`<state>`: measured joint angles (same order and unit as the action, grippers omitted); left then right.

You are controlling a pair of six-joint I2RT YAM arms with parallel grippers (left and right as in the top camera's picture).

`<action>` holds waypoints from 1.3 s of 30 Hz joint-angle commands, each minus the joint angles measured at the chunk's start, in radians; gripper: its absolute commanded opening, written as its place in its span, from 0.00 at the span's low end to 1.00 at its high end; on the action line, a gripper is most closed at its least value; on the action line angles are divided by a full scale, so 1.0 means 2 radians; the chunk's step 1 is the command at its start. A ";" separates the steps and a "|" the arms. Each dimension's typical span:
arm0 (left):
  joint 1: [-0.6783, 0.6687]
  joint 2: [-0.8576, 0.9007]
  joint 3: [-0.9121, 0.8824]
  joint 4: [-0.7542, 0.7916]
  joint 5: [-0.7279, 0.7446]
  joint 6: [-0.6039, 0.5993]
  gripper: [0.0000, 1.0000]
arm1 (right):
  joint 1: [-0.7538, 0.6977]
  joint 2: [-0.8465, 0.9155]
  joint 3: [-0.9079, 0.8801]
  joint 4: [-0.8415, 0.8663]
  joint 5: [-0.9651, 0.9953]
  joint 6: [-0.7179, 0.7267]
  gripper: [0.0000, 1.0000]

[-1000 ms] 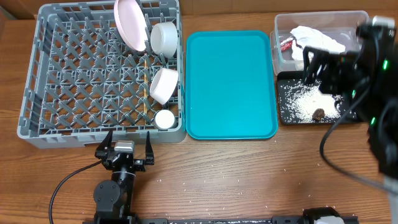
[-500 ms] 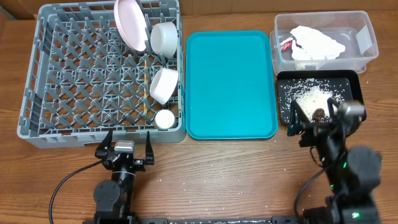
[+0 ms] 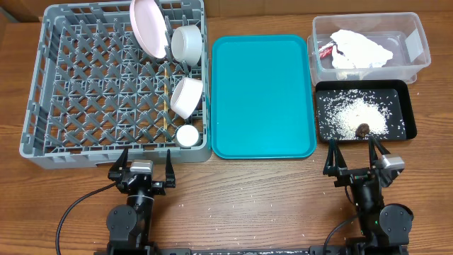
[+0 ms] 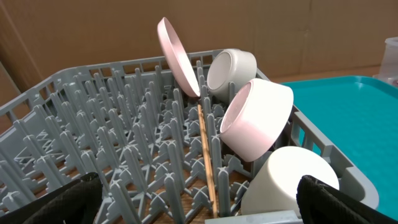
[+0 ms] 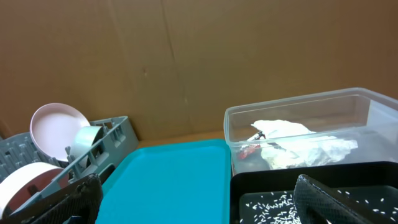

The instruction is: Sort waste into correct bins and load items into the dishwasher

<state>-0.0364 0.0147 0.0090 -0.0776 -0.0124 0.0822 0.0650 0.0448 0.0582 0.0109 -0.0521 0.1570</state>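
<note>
The grey dish rack (image 3: 49, 78) holds a plate (image 3: 147, 27) on edge, two bowls (image 3: 187, 41) (image 3: 187, 96), a small cup (image 3: 187, 135) and chopsticks (image 3: 166, 99). The clear tub (image 3: 417, 42) contains a crumpled napkin (image 3: 362, 49) and a red wrapper (image 3: 326, 50). Rice (image 3: 357, 113) and a brown lump (image 3: 362, 129) lie in the black tray (image 3: 405, 106). My left gripper (image 3: 144, 168) stands open at the rack's front edge. My right gripper (image 3: 356, 160) stands open just in front of the black tray, holding nothing. The left wrist view shows the plate (image 4: 177, 65), bowls (image 4: 255, 118) and cup (image 4: 292, 180).
A bare teal tray (image 3: 262, 95) lies between the rack and the bins. Scattered rice grains dot the wooden table (image 3: 248, 205) near the front. A brown cardboard wall (image 5: 186, 56) stands behind everything.
My right arm has pulled back from over the tub and black tray to just in front of the black tray. The left arm has stayed put.
</note>
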 commanded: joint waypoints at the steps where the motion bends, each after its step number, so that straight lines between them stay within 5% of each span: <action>1: 0.005 -0.005 -0.002 0.001 -0.005 0.008 1.00 | -0.004 -0.021 -0.001 -0.019 0.003 0.000 1.00; 10: 0.005 -0.005 -0.002 0.002 -0.005 0.008 1.00 | -0.004 -0.021 -0.004 -0.095 -0.031 0.001 1.00; 39: 0.005 -0.005 -0.002 0.002 -0.005 0.008 1.00 | -0.004 -0.021 -0.004 -0.091 -0.034 0.001 1.00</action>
<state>-0.0364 0.0147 0.0090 -0.0772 -0.0128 0.0822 0.0647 0.0128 0.0483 -0.1764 -0.1162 0.1574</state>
